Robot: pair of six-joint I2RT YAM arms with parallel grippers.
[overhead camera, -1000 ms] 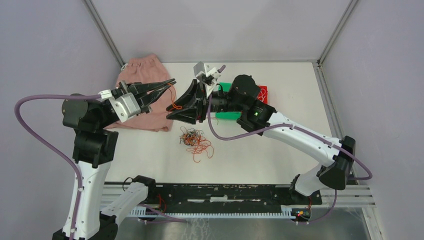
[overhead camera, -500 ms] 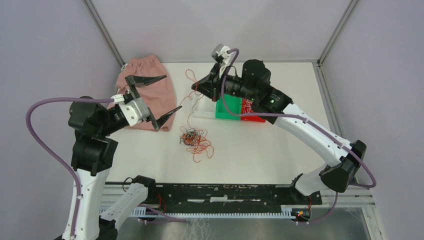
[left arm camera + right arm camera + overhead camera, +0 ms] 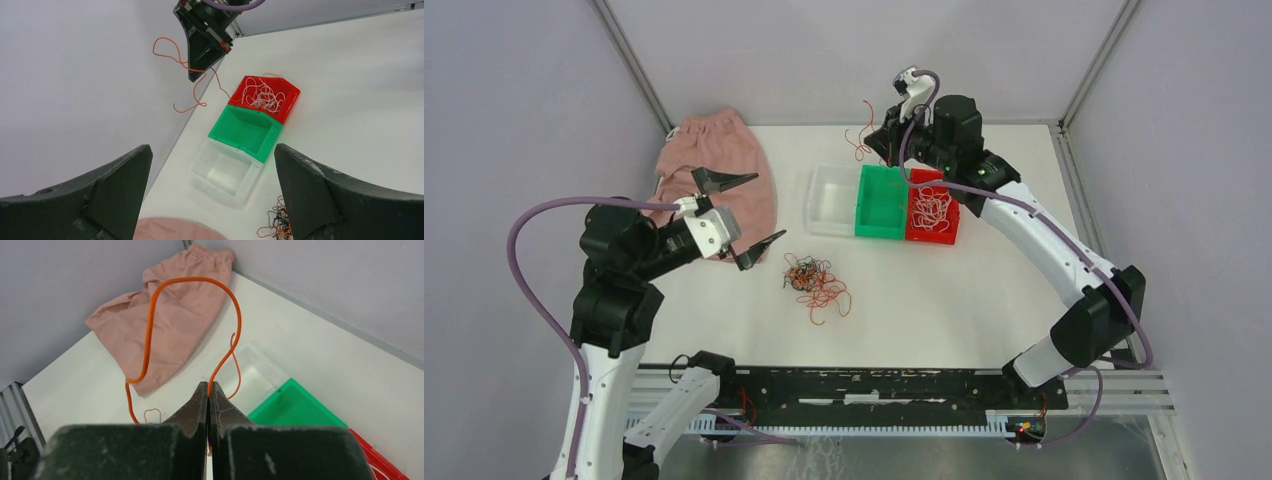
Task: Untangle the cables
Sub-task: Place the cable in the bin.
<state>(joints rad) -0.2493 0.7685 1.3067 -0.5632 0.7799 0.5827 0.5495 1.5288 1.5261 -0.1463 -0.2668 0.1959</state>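
A tangled clump of orange-red and black cables point(image 3: 815, 281) lies on the white table in front of the bins; its edge shows low in the left wrist view point(image 3: 278, 226). My right gripper point(image 3: 887, 141) is raised behind the green bin and shut on a single orange cable point(image 3: 200, 279), which loops and dangles free in the air point(image 3: 860, 132) point(image 3: 176, 51). My left gripper point(image 3: 768, 206) hovers left of the clump over the edge of the pink cloth, wide open with nothing between its fingers point(image 3: 120, 185). White cables point(image 3: 932, 210) lie in the red bin.
Three bins stand in a row at the back centre: clear point(image 3: 824, 212), green point(image 3: 882, 222) and red point(image 3: 949, 235). A pink cloth point(image 3: 724, 160) lies at the back left. Grey walls close in the back and both sides.
My left gripper let go of the orange cable, opened wide and moved down. My right gripper shut on that cable and carried it down and back to the right, behind the green bin.
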